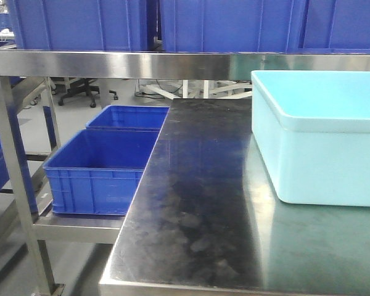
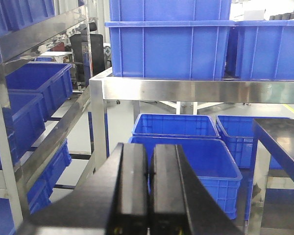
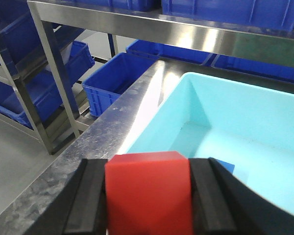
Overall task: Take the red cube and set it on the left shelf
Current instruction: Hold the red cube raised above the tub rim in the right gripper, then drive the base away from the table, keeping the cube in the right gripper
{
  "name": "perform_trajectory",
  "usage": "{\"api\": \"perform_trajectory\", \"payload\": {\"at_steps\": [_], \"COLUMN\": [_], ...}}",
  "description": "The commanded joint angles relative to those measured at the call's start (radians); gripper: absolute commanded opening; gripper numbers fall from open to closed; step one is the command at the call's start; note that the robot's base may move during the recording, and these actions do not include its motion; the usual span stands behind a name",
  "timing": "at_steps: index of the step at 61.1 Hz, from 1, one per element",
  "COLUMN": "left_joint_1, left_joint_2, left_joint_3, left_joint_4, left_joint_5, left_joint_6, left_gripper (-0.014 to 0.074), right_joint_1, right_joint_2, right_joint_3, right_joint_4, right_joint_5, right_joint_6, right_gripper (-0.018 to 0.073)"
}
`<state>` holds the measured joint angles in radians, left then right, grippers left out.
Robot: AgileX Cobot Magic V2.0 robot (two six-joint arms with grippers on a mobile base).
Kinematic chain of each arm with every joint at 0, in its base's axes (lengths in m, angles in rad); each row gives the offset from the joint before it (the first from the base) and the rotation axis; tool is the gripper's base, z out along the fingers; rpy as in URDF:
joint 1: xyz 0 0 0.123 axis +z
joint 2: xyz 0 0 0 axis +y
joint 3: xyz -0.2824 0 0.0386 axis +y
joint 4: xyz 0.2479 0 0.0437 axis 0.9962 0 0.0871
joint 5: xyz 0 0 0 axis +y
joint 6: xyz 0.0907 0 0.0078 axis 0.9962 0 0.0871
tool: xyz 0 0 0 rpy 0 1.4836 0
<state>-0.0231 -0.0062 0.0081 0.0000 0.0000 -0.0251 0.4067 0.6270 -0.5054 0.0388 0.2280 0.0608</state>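
Note:
The red cube [image 3: 148, 193] fills the space between the black fingers of my right gripper [image 3: 148, 169], which is shut on it above the near left edge of the light blue tub [image 3: 245, 127]. My left gripper [image 2: 150, 152] is shut with nothing in it and points at the blue crates [image 2: 196, 161] under the steel shelf rail [image 2: 196, 90]. The left shelf [image 3: 49, 63] is a steel rack with blue crates at the left of the right wrist view. Neither gripper shows in the front view.
The steel table [image 1: 197, 209] carries the light blue tub [image 1: 320, 135] on its right side. Two blue crates [image 1: 105, 166] sit on a lower level to its left. A steel rail [image 1: 172, 63] with more blue crates spans overhead. A blue block [image 3: 221, 165] lies in the tub.

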Motion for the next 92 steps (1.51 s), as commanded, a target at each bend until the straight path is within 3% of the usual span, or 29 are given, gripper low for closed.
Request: {"api": "perform_trajectory", "payload": {"at_steps": [1,92], "left_joint_1": [0.002,0.002], "left_joint_2": [-0.014,-0.014], "left_joint_3": [0.025,0.025], "left_joint_4": [0.000,0.000], "left_joint_5": [-0.086,-0.086], "left_joint_6": [0.000,0.000], "left_gripper": [0.0102,0.0102], "right_joint_1": [-0.004,-0.004], "right_joint_2": [-0.005,-0.003], "right_joint_3": [-0.029,-0.029], "right_joint_4": [-0.009,-0.009], "right_joint_5": [-0.089,-0.085], "right_joint_6": [-0.002,-0.002], "right_gripper": [0.0056,0.0056]}}
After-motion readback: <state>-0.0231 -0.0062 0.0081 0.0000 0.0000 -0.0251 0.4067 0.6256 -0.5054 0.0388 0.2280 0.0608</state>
